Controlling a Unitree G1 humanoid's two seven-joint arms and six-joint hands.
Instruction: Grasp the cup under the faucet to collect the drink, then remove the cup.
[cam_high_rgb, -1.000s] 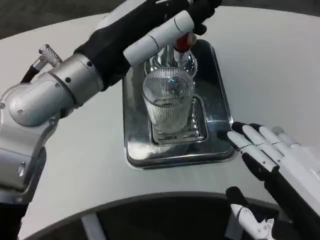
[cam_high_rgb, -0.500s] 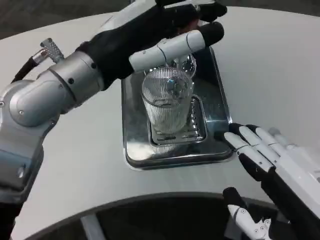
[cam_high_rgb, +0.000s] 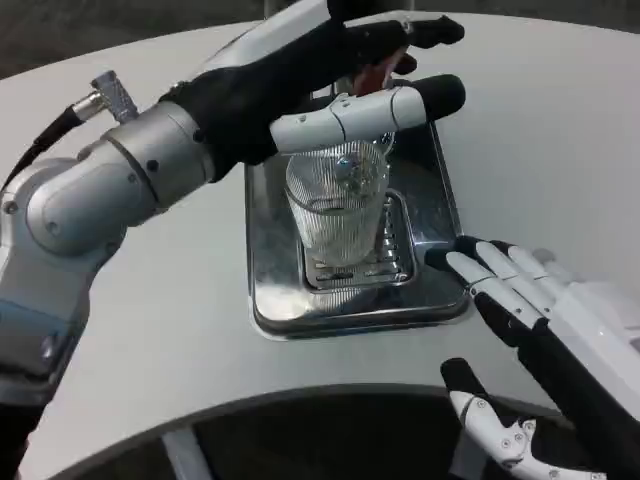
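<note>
Left hand (cam_high_rgb: 340, 70) fingers spread over red tap lever (cam_high_rgb: 375, 75), gripping nothing; right hand (cam_high_rgb: 540, 320) open near ribbed clear glass cup (cam_high_rgb: 335, 205). Press lever gently, keeping cup centred below.

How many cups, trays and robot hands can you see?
Ribbed glass cup: 1
Shiny metal tray: 1
Robot hand: 2, the left robot hand and the right robot hand
Total: 4

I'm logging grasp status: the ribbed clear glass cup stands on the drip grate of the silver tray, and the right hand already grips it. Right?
Not quite. The ribbed clear glass cup does stand on the grate of the silver tray, but the right hand holds nothing: the head view shows it open beside the tray's right edge, apart from the cup.
</note>
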